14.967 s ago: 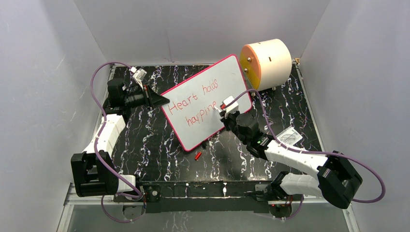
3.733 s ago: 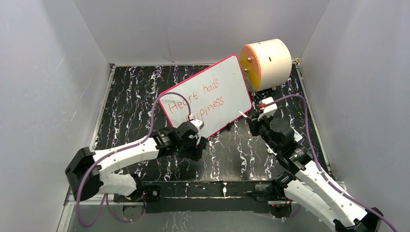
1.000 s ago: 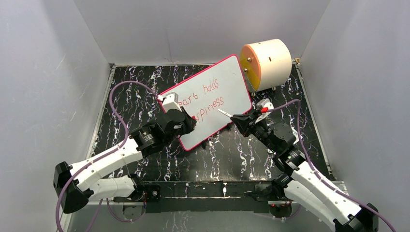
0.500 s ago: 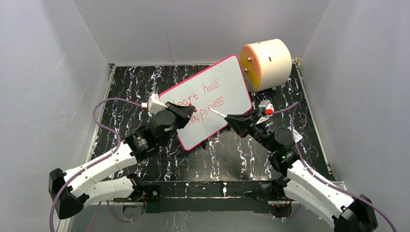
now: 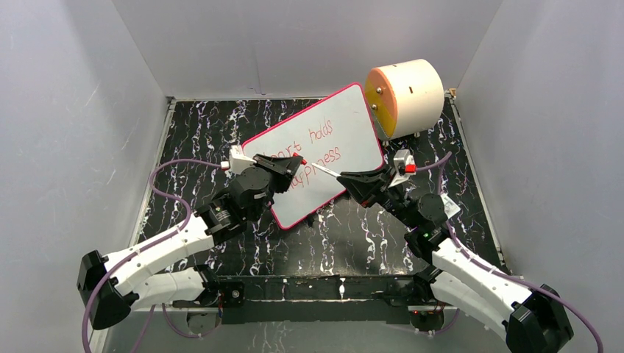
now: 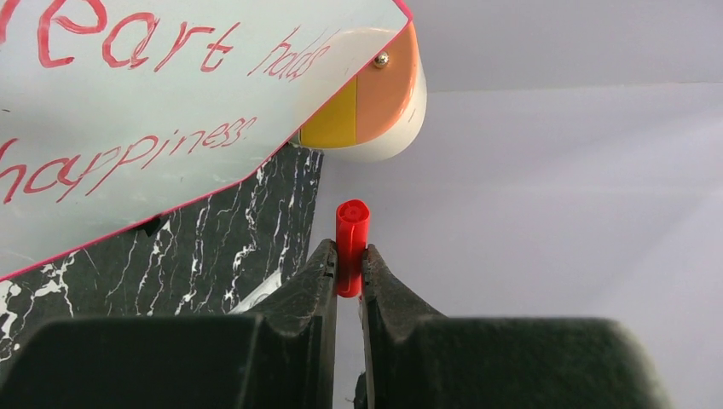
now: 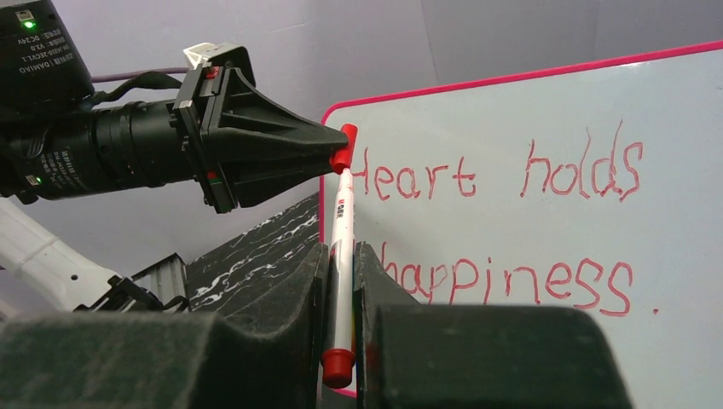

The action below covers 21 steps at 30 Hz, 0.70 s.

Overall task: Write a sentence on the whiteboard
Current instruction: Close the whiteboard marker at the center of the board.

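The whiteboard (image 5: 346, 132) stands tilted on the black marbled table, its pink-red rim showing. The red sentence (image 7: 494, 226) reads "Heart holds happiness." My left gripper (image 6: 349, 256) is shut on a small red marker cap (image 6: 352, 239). It hangs in front of the board's left part (image 5: 298, 163). My right gripper (image 7: 341, 256) is shut on a white marker (image 7: 341, 230) with a red end plug. The marker (image 5: 321, 169) points left, and its tip almost meets the cap (image 7: 344, 146) held in the left gripper's fingers (image 7: 281, 145).
A cream cylinder with an orange face (image 5: 406, 95) lies behind the board's right end. Grey walls close in the table on three sides. The board's black feet (image 5: 313, 218) stick out under its lower edge. Both arms' purple cables loop beside them.
The left gripper has swung right with the cap, and the right gripper has pushed the marker left. Tip and cap, apart a second ago, now almost meet in front of the board.
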Tool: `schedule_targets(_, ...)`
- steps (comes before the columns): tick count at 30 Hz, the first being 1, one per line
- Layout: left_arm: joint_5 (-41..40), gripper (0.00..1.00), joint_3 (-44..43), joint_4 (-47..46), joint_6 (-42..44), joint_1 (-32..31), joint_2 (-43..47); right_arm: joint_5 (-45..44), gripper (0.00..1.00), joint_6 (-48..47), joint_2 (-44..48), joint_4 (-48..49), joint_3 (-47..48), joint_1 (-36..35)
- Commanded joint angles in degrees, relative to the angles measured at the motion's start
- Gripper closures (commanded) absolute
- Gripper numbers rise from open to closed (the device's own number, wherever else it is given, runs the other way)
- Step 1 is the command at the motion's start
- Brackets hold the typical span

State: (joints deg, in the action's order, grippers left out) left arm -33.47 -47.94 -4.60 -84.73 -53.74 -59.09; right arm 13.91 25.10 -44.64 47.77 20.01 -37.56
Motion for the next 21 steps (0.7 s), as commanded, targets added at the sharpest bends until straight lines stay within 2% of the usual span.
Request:
schedule_targets(1, -1.4, 1.00, 0.9, -2.4, -2.0, 0.2, 0.2, 1.9, 1.00, 0.6, -0.5, 5.3, 0.7, 0.1)
schedule_targets(21, 1.1, 1.00, 2.1, -4.4, -1.1, 0.2, 0.5, 2.1, 1.00, 1.0, -1.9, 6.3, 1.2, 0.1)
